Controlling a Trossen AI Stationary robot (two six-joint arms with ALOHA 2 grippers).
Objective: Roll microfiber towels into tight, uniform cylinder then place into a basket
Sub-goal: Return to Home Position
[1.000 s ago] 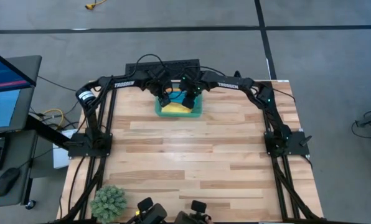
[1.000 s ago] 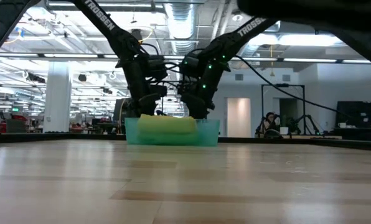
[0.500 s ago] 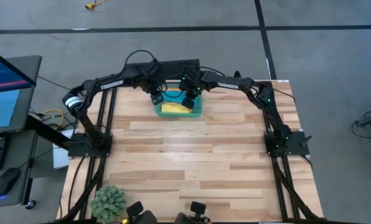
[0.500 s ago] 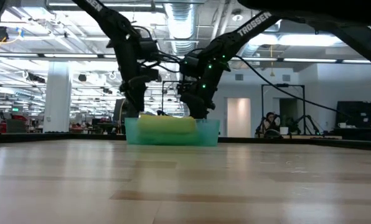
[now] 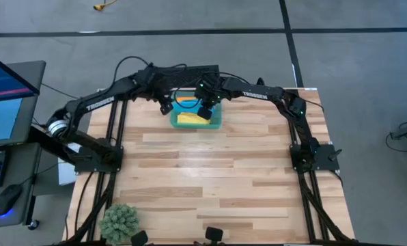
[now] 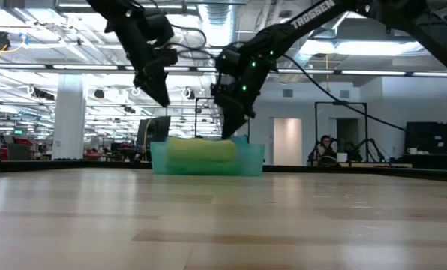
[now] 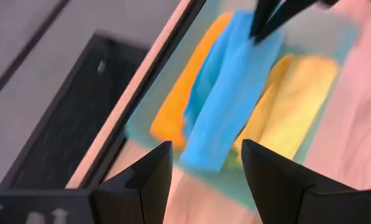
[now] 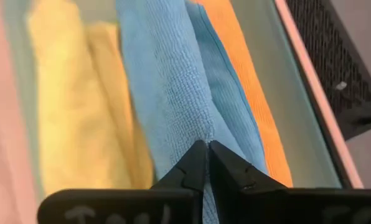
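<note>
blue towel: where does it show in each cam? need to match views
High view: blue towel in the basket, on the table-edge side of the yellow towel.
Low view: cannot be made out behind the basket wall.
Left wrist view, between the orange towel and the yellow one.
Right wrist view, reverse order.
Shared landmark: the basket.

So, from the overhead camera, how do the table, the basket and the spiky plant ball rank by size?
Largest: the table. Then the basket and the plant ball, too alike to rank.
</note>
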